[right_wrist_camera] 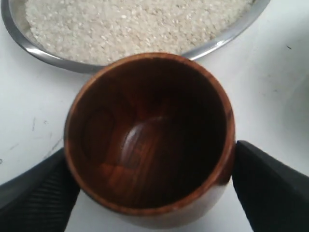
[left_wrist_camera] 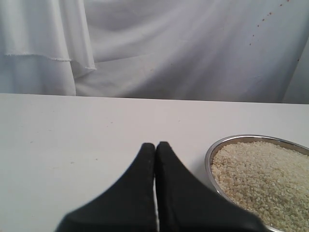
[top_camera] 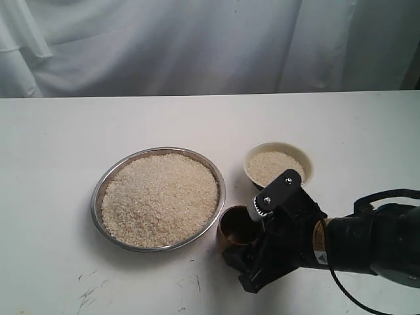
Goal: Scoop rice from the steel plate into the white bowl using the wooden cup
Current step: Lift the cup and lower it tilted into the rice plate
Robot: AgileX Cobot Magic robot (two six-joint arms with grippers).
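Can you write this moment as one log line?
right hand: holding wooden cup, empty, upright | left hand: shut | steel plate: heaped rice | white bowl: some rice

Soft, fairly bright, even light from above; the white table [top_camera: 59, 131] looks slightly washed out. The plate [top_camera: 96, 197] throws a faint near-side shadow, its rim glinting. Cup [right_wrist_camera: 149, 140] interior is dark; left gripper [left_wrist_camera: 155, 145] blurs close up.
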